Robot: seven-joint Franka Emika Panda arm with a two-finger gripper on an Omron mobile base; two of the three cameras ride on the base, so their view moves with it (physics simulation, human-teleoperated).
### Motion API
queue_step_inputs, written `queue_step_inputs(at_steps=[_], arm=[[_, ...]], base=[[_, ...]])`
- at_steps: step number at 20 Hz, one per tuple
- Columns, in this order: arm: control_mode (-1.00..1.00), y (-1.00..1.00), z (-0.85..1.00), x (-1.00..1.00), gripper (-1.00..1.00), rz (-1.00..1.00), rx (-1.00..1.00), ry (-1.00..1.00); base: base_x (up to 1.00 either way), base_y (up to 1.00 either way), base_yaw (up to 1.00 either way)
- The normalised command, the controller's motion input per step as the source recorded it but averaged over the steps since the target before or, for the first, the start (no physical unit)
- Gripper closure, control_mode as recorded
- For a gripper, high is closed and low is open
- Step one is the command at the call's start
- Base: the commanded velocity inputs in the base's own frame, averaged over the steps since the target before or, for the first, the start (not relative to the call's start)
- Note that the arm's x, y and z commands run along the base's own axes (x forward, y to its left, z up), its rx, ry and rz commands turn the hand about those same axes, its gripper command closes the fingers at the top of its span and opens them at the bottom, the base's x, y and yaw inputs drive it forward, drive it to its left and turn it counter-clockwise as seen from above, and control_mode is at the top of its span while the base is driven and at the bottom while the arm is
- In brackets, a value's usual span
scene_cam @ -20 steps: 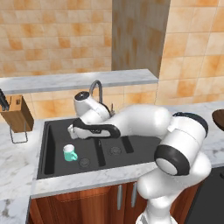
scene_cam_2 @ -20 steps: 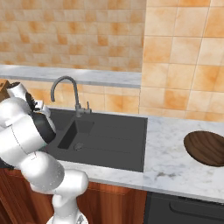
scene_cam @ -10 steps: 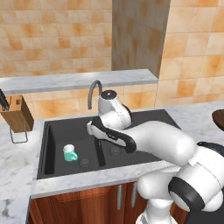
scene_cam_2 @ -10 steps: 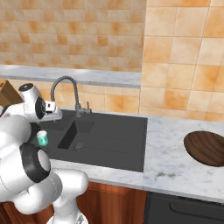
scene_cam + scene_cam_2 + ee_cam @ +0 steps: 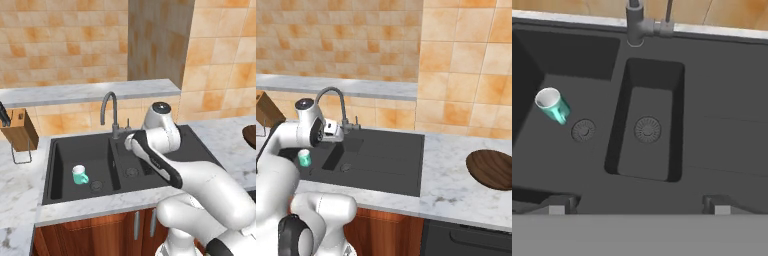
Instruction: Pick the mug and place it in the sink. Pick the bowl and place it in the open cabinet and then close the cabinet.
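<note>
Across the marble table [image 5: 22, 172] the dark grey sink [image 5: 165, 135] took up most of the room, its larger basin to the left, its smaller basin in the middle and a flat draining part to the right, with the grey gooseneck tap [image 5: 108, 110] rising at its far edge. On the right of the table, well apart from the sink, lay the wide brown wood-grain bowl [image 5: 492, 169], flat and untouched, which I judged was waiting for the second part of the task; the cabinet it belonged in could not be made out for certain. At the far left of the table stood a wooden knife block [image 5: 19, 130], out of the way of the work. Above the sink's middle hung the hand [image 5: 637, 204], looking down over the smaller basin; its two finger tips stood wide apart with nothing between them, so it was released and carried nothing. Smallest of all, the teal mug [image 5: 79, 174] stood upright on the floor of the left basin, just beside the drain [image 5: 583, 130], its white inside showing and its handle turned toward that drain. By that placing the mug step looked finished, and the bowl would be next. No brand, label or writing could be read anywhere.
</note>
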Motion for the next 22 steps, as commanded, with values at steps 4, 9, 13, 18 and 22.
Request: queue_step_inputs(at_steps=[4, 9, 13, 18, 22], arm=[[-1.0, -0.84, 0.41, -0.01, -1.0, -0.14, 0.0, -0.01], [-1.0, -0.7, 0.43, 0.0, -1.0, -0.27, 0.02, -0.01], [-1.0, -0.67, 0.31, -0.05, -1.0, -0.53, 0.0, -0.07], [-1.0, -0.66, 0.19, 0.0, -1.0, -0.59, 0.0, -0.09], [-1.0, -0.79, 0.07, 0.0, -1.0, -0.5, 0.0, -0.22]], base=[[0.0, 0.0, 0.0], [0.0, 0.0, 0.0], [0.0, 0.0, 0.0], [0.0, 0.0, 0.0], [0.0, 0.0, 0.0]])
